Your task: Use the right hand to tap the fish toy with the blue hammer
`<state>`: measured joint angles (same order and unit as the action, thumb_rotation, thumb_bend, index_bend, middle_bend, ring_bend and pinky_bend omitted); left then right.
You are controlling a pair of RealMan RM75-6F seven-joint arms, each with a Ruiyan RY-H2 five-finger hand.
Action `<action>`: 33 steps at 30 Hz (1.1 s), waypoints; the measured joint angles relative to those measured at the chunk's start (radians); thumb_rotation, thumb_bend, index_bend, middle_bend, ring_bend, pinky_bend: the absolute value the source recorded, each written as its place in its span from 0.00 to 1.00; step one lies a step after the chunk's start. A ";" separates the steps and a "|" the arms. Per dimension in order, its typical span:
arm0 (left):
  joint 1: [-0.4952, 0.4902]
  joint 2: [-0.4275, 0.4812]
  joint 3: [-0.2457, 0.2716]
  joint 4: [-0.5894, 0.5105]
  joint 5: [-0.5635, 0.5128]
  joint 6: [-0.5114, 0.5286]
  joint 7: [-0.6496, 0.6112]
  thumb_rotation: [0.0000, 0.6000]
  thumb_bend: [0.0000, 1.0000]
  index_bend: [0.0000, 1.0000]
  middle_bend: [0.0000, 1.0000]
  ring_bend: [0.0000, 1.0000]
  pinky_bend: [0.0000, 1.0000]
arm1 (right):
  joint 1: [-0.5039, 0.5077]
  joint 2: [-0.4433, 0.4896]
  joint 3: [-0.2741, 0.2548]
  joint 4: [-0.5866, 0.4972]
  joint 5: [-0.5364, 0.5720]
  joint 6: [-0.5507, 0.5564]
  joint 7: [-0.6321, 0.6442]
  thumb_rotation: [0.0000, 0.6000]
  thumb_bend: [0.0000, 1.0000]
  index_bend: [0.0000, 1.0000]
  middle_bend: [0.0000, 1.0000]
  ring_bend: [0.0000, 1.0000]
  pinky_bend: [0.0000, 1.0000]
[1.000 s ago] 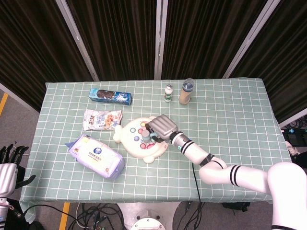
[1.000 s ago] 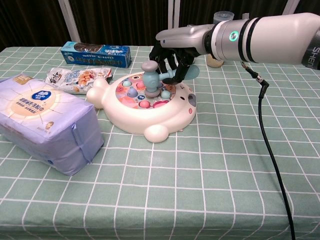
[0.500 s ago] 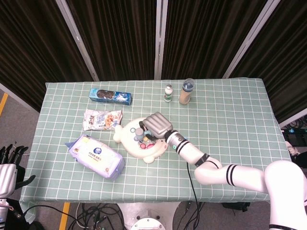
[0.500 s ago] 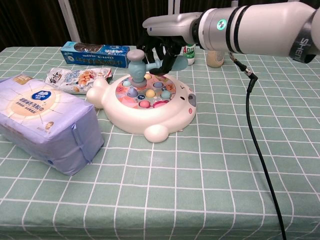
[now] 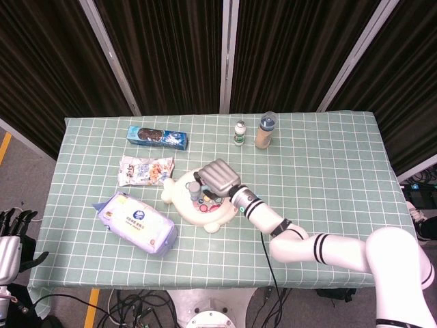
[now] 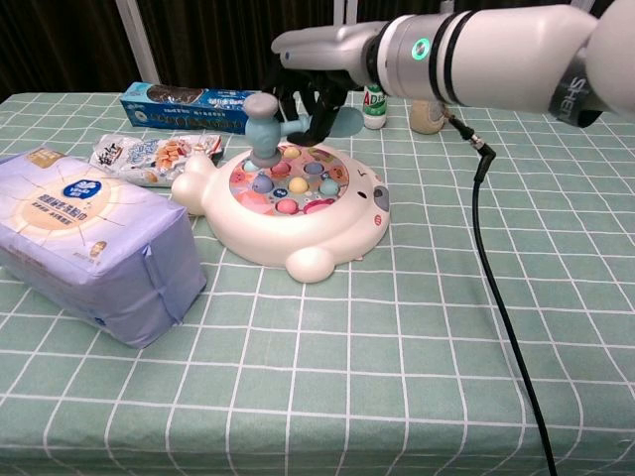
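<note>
The fish toy (image 6: 288, 213) sits mid-tabletop (image 6: 446, 327), pegs facing up for striking. The blue hammer (image 6: 264, 124) stands head-down over its far-left pegs, handle gripped in the right robot hand (image 6: 313, 94), placed for a tap. The left robot hand (image 5: 10, 232) idles off the tabletop's near-left edge, fingers spread.

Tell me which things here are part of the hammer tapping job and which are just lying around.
In the job: right hand, blue hammer, fish toy.

Lying about: tissue pack, snack bag, blue cookie box, small bottle, capped cup.
</note>
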<state>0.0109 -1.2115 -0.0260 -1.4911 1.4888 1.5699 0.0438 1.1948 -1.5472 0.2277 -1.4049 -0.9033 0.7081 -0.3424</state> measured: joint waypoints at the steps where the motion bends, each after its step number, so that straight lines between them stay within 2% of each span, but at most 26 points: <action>1: 0.000 0.001 0.000 -0.001 0.004 0.002 0.002 1.00 0.00 0.15 0.14 0.00 0.00 | -0.017 0.023 0.000 -0.018 -0.008 0.017 0.010 1.00 0.67 0.73 0.60 0.53 0.66; 8: -0.007 0.005 -0.003 -0.015 0.010 -0.001 0.017 1.00 0.00 0.15 0.14 0.00 0.00 | -0.158 0.132 -0.042 -0.054 -0.060 0.069 0.129 1.00 0.67 0.72 0.59 0.53 0.66; 14: -0.013 0.012 -0.004 -0.038 0.014 -0.006 0.043 1.00 0.00 0.15 0.14 0.00 0.00 | -0.250 0.149 -0.093 0.020 -0.138 0.060 0.285 1.00 0.65 0.71 0.58 0.53 0.66; 23: -0.016 0.017 0.000 -0.067 0.013 -0.015 0.071 1.00 0.00 0.15 0.14 0.00 0.00 | -0.313 0.066 -0.132 0.222 -0.272 0.018 0.471 1.00 0.56 0.68 0.54 0.49 0.59; 28: -0.014 0.017 0.001 -0.068 0.011 -0.015 0.071 1.00 0.00 0.15 0.14 0.00 0.00 | -0.332 -0.008 -0.137 0.332 -0.341 0.019 0.555 1.00 0.47 0.60 0.48 0.42 0.52; 33: -0.014 0.015 0.001 -0.065 0.011 -0.014 0.070 1.00 0.00 0.15 0.14 0.00 0.00 | -0.343 -0.040 -0.140 0.381 -0.391 0.022 0.608 1.00 0.38 0.51 0.43 0.35 0.47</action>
<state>-0.0028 -1.1961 -0.0253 -1.5560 1.4997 1.5556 0.1135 0.8516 -1.5871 0.0878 -1.0239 -1.2942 0.7305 0.2656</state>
